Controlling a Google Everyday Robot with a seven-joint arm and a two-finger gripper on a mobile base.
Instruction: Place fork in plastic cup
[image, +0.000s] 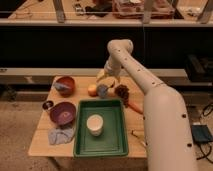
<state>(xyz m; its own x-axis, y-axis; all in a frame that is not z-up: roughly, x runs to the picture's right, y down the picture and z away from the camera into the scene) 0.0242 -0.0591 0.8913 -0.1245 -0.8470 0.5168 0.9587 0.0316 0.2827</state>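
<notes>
The small blue-grey plastic cup (102, 90) stands at the back middle of the wooden table (40, 142), between an orange-yellow fruit (92, 90) and a dark spiky object (121, 92). My gripper (107, 76) hangs from the white arm just above and slightly behind the cup. A thin dark stick, which looks like the fork (112, 84), slants down from the gripper toward the cup's right rim. It is not held.
A reddish bowl (65, 85) sits back left, with a purple bowl (62, 113) and a tiny metal cup (48, 105) in front of it. A green tray (100, 145) holds a white cup (94, 124). A grey cloth (61, 135), a carrot (134, 106) and a pale utensil (139, 136) also lie on the table.
</notes>
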